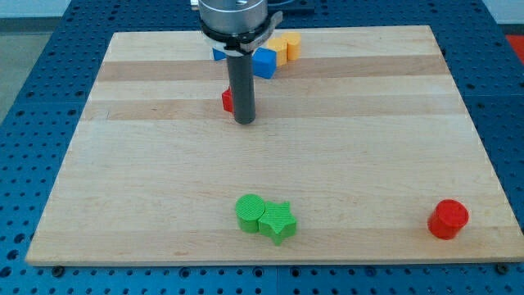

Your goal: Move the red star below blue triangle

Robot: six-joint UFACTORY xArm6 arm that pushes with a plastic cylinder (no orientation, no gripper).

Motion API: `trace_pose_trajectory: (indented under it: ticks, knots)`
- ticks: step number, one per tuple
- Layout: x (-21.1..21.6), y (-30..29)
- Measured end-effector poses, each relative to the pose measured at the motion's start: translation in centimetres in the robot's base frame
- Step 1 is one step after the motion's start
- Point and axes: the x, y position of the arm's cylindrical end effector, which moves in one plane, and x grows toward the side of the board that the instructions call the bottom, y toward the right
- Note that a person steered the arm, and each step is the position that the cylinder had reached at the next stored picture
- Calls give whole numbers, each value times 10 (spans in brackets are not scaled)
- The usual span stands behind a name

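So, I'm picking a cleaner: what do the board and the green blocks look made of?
The board looks like pale wood, matt, with visible grain and plank-like stripes. The green cylinder and green star look like plastic, with fine ridged lines on top, possibly 3D-printed; I can't be sure.

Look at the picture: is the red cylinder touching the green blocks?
No: the red cylinder stands alone at the view's right, apart from the green blocks.

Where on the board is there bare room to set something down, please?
Bare: the wide middle between the red block beside my tip and the green blocks, plus both side edges. Crowded: the view's top centre, around the blue and yellow blocks.
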Motion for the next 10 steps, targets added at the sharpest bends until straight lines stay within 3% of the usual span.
trace_pose_trajectory:
  ticks: [4,6,10]
  knots:
    - [-35,-21]
    - [-24,-5]
    - [-88,-28]
